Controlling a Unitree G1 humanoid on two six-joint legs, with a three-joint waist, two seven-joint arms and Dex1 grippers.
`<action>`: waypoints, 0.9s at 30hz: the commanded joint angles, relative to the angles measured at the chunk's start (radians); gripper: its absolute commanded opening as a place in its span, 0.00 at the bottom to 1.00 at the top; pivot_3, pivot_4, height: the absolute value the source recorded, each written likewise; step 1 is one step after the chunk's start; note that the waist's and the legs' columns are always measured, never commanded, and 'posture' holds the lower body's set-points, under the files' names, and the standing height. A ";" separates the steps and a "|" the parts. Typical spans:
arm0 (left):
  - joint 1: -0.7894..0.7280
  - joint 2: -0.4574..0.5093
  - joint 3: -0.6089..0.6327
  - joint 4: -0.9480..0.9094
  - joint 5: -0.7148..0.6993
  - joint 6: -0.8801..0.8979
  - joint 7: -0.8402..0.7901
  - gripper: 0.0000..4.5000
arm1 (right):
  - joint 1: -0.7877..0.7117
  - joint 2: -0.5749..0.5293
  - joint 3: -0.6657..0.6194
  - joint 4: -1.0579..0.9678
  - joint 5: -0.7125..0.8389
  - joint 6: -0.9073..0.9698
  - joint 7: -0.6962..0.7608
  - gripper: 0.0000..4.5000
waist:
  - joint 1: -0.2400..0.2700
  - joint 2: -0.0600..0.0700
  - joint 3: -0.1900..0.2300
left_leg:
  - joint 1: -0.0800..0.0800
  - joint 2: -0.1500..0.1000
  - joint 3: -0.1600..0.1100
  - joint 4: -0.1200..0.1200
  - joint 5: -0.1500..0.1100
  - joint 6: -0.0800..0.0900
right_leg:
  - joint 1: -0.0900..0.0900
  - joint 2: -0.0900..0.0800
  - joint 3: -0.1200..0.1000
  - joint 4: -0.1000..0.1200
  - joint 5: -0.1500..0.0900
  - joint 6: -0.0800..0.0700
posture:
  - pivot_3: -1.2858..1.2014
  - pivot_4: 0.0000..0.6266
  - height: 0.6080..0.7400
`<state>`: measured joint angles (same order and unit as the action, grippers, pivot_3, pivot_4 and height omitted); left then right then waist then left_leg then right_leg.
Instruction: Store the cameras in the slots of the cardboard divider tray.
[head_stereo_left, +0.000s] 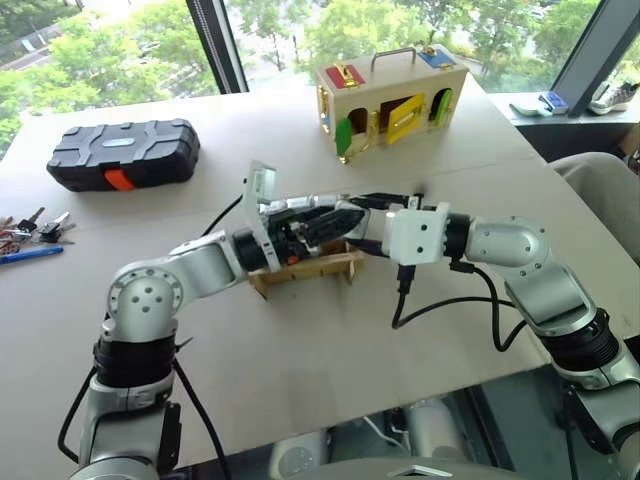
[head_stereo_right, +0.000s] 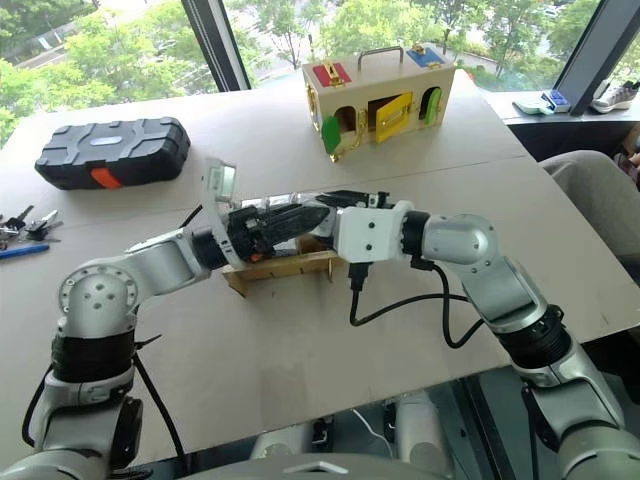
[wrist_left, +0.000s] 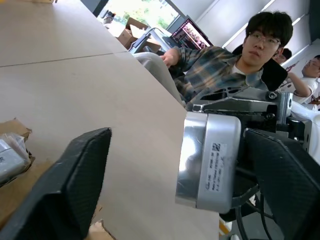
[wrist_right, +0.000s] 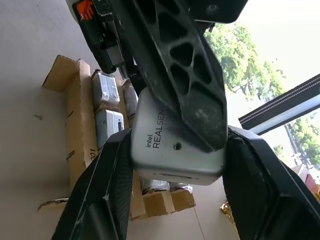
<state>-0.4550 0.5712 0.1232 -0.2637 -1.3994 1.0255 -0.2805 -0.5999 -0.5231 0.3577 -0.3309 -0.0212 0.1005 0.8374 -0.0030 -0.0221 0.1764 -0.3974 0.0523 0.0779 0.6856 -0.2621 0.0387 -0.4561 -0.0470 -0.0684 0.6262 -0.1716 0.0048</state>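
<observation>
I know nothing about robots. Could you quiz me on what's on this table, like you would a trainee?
1. True or false: the right tool holds a camera between its fingers.
2. What lies right beneath the held camera? A the keys, B the black case, C the cardboard divider tray.
3. Fill in: some slots of the tray already hold ___.
Key: 1 true; 2 C; 3 cameras.

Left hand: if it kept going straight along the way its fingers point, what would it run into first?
The camera. It sits right between the left hand's spread fingers, gripped by the right hand. The right hand's body looks to be next behind it, though depth there is unclear.
</observation>
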 joint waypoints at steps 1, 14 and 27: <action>-0.012 0.003 0.008 -0.018 0.011 0.006 -0.019 0.57 | -0.018 0.011 -0.023 -0.025 0.011 -0.009 0.003 0.44 | 0.000 0.000 0.000 | 0.000 0.000 0.000 0.000 0.000 0.000 | 0.000 0.000 0.000 0.000 0.000 0.000 | 0.52 0.24 1.00; -0.084 0.120 -0.086 0.038 0.358 -0.147 -0.353 0.17 | 0.177 0.009 -0.278 -0.186 0.318 0.249 -0.010 1.00 | 0.019 0.000 0.000 | 0.000 0.000 0.000 0.000 0.000 0.000 | 0.000 0.000 -0.001 0.000 0.000 0.000 | 0.52 0.24 1.00; -0.347 0.140 -0.358 0.438 0.840 -0.410 -0.857 0.17 | 0.409 -0.220 -0.575 -0.330 0.629 0.387 0.069 1.00 | 0.017 0.000 0.001 | -0.001 -0.002 0.000 -0.001 0.000 0.000 | 0.000 -0.001 0.000 -0.002 0.000 0.000 | 0.52 0.24 1.00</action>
<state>-0.7767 0.7101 -0.2325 0.1661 -0.5891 0.6491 -1.0904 -0.1907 -0.7358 -0.1837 -0.6285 0.5929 0.5004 0.9108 0.0143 -0.0222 0.1773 -0.3983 0.0506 0.0782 0.6845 -0.2625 0.0392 -0.4566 -0.0481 -0.0689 0.6242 -0.1719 0.0049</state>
